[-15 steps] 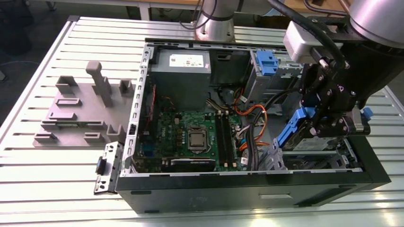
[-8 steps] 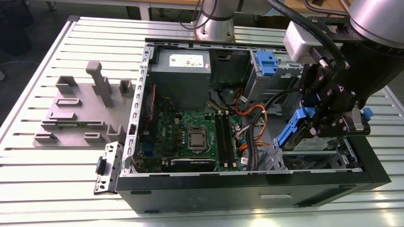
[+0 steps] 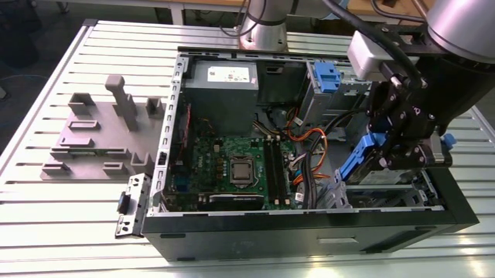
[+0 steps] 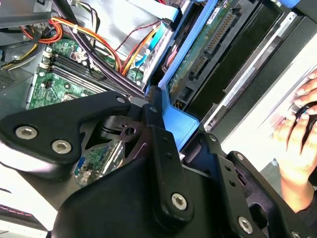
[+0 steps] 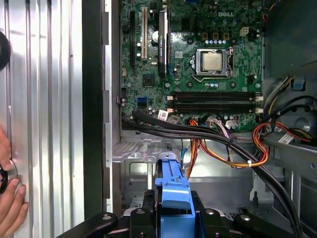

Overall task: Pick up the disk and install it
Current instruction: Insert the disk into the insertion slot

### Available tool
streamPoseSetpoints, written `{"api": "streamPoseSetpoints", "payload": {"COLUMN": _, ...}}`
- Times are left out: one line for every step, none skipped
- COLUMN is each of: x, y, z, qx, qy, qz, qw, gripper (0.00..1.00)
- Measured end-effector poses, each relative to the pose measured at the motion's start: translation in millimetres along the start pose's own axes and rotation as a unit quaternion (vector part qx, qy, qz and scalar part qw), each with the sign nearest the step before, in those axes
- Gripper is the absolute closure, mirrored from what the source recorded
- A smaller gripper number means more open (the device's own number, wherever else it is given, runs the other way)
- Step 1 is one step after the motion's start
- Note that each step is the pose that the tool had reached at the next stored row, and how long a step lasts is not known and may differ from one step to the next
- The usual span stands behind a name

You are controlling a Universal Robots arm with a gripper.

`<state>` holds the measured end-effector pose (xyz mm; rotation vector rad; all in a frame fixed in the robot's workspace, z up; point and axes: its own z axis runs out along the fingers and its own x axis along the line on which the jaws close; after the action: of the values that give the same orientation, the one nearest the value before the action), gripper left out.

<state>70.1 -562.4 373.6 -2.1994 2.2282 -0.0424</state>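
The disk [image 3: 360, 161] hangs on edge above the drive cage [image 3: 386, 196] in the case's corner at the exterior view's right, with its blue side rail facing the motherboard. My gripper [image 3: 393, 152] is shut on it from above. In the second wrist view the disk [image 4: 212, 40] shows its green circuit side and blue rail [image 4: 184, 69] just beyond the black fingers [image 4: 159, 148]. The first wrist view has the blue rail end [image 5: 173, 191] sticking out between the fingers [image 5: 144, 214] over the cage floor [image 5: 143, 168].
The open computer case [image 3: 309, 229] holds a motherboard [image 3: 232, 165], a grey power supply box [image 3: 224, 81], a blue cage latch [image 3: 326, 75] and orange and black cables [image 3: 309, 145]. A grey fixture [image 3: 101, 133] lies on the slatted table. A person's hand [image 4: 297, 124] rests near the case.
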Motion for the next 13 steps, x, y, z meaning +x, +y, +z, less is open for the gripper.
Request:
{"api": "streamPoseSetpoints", "payload": {"x": 0.0, "y": 0.0, "z": 1.1, "qx": 0.0, "qy": 0.0, "qz": 0.0, "qw": 1.0, "gripper": 0.64}}
{"api": "streamPoseSetpoints", "payload": {"x": -0.1, "y": 0.0, "z": 2.1, "qx": 0.0, "qy": 0.0001, "qz": 0.0, "qw": 1.0, "gripper": 0.64}}
{"api": "streamPoseSetpoints", "payload": {"x": -0.1, "y": 0.1, "z": 3.2, "qx": 0.0, "qy": 0.0001, "qz": 0.0, "qw": 1.0, "gripper": 0.64}}
{"api": "streamPoseSetpoints", "payload": {"x": -0.1, "y": 0.1, "z": 4.5, "qx": 0.0, "qy": 0.0001, "qz": 0.0, "qw": 1.0, "gripper": 0.64}}
{"api": "streamPoseSetpoints", "payload": {"x": -0.1, "y": 0.1, "z": 5.8, "qx": 0.0, "qy": 0.0, "qz": 0.0, "qw": 1.0, "gripper": 0.64}}
{"api": "streamPoseSetpoints", "payload": {"x": -0.1, "y": 0.2, "z": 7.1, "qx": 0.0, "qy": 0.0, "qz": 0.0, "qw": 1.0, "gripper": 0.64}}
{"api": "streamPoseSetpoints", "payload": {"x": -0.1, "y": 0.2, "z": 8.6, "qx": 0.0, "qy": 0.0001, "qz": 0.0, "qw": 1.0, "gripper": 0.64}}
{"api": "streamPoseSetpoints", "payload": {"x": -0.1, "y": 0.2, "z": 10.0, "qx": 0.0, "qy": 0.0001, "qz": 0.0, "qw": 1.0, "gripper": 0.64}}
{"api": "streamPoseSetpoints", "payload": {"x": -0.2, "y": 0.3, "z": 11.5, "qx": 0.0, "qy": 0.0001, "qz": 0.0, "qw": 1.0, "gripper": 0.64}}
{"api": "streamPoseSetpoints", "payload": {"x": -0.2, "y": 0.3, "z": 12.9, "qx": 0.0, "qy": 0.0001, "qz": 0.0, "qw": 1.0, "gripper": 0.64}}
{"api": "streamPoseSetpoints", "payload": {"x": -0.2, "y": 0.4, "z": 14.4, "qx": 0.0, "qy": 0.0001, "qz": 0.0, "qw": 1.0, "gripper": 0.64}}
{"api": "streamPoseSetpoints", "payload": {"x": -0.2, "y": 0.4, "z": 15.7, "qx": 0.0, "qy": 0.0001, "qz": 0.0, "qw": 1.0, "gripper": 0.64}}
{"api": "streamPoseSetpoints", "payload": {"x": -0.2, "y": 0.4, "z": 17.1, "qx": 0.0, "qy": 0.0001, "qz": 0.0, "qw": 1.0, "gripper": 0.64}}
